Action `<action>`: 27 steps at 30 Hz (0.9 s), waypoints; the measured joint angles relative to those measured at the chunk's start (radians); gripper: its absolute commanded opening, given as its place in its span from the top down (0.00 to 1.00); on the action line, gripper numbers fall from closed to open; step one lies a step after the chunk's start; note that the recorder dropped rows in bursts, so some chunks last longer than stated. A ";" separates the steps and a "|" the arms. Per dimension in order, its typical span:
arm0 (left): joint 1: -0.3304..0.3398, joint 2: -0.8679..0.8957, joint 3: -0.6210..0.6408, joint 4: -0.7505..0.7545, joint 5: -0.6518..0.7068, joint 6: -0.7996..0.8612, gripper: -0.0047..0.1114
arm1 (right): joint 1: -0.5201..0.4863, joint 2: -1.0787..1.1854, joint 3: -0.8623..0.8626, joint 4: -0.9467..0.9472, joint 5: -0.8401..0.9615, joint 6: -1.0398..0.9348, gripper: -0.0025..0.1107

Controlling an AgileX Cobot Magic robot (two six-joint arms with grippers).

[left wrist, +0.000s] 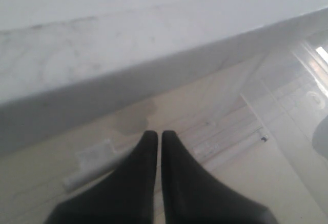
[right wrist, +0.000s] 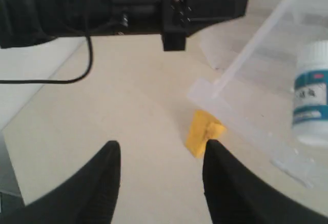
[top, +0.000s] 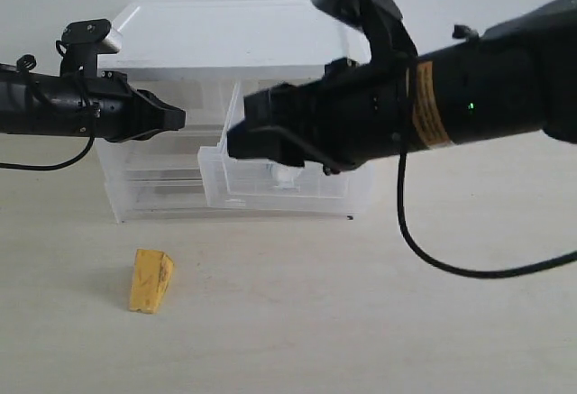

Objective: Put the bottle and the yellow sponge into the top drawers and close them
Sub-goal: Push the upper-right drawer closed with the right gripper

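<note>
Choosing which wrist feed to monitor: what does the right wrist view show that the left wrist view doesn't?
Only the right wrist view: the bottle standing in the pulled-out drawer, the yellow sponge on the table, the open right gripper. Only the left wrist view: the cabinet's white top, close up. Both: the shut left gripper.

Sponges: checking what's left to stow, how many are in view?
1: the yellow sponge on the table in front of the cabinet, apart from it. The right arm may hide others.
</note>
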 measured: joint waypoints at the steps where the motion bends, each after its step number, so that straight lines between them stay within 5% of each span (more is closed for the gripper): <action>1: 0.000 0.000 0.000 0.000 0.000 0.000 0.93 | 0.000 0.000 0.034 -0.006 0.022 0.003 0.59; 16: 0.000 0.000 0.000 0.000 0.000 0.000 0.93 | 0.000 0.000 0.118 -0.008 0.314 -0.024 0.59; 27: 0.000 0.000 0.000 0.000 0.000 0.000 0.93 | 0.000 0.117 0.028 -0.008 0.335 -0.058 0.59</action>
